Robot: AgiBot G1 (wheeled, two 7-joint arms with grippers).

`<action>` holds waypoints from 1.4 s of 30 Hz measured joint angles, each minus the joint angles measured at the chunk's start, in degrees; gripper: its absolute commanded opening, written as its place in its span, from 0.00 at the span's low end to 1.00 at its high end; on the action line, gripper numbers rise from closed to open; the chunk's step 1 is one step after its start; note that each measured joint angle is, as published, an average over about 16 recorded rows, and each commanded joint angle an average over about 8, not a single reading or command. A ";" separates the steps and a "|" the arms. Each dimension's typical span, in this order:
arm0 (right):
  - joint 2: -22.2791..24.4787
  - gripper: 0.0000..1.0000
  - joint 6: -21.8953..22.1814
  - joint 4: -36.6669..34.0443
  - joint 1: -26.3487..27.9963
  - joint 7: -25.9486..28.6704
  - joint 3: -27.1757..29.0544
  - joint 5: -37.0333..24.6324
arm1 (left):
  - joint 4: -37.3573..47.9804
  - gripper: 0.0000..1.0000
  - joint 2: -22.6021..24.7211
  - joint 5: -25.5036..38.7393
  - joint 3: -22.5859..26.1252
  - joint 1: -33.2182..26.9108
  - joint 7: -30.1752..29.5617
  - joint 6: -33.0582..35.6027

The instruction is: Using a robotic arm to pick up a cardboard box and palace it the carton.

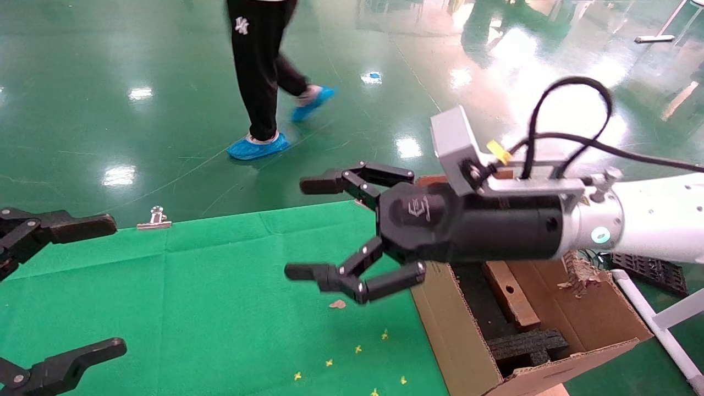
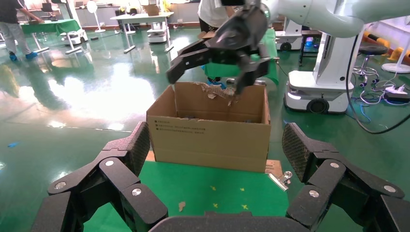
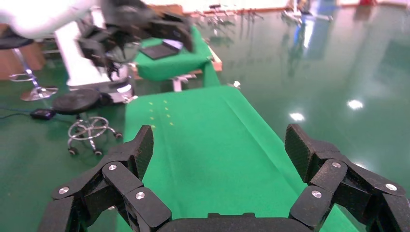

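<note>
Cardboard is lining the scene: the cardboard box is lying inside the carton, slanted beside the black foam — so the placing is judged done. The right claw is being held spread and empty just left of the carton, over the green desk. The left claw, spread too, is being kept well left of the carton. Black print on the carton's side is being made out.
</note>
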 measured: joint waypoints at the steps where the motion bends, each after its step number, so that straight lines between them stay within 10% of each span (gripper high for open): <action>1: 0.05 1.00 -0.20 0.91 -0.97 -0.16 1.06 0.25 | 0.00 1.00 0.00 0.00 0.00 0.00 0.00 0.00; 13: 0.48 1.00 -1.84 8.31 -9.00 -1.44 9.73 2.36 | 0.01 1.00 -0.01 -0.02 0.02 0.01 0.02 -0.03; 42: 0.44 1.00 -1.59 7.29 -7.81 -1.31 8.50 2.04 | 0.02 1.00 -0.02 -0.03 0.02 0.01 0.01 -0.03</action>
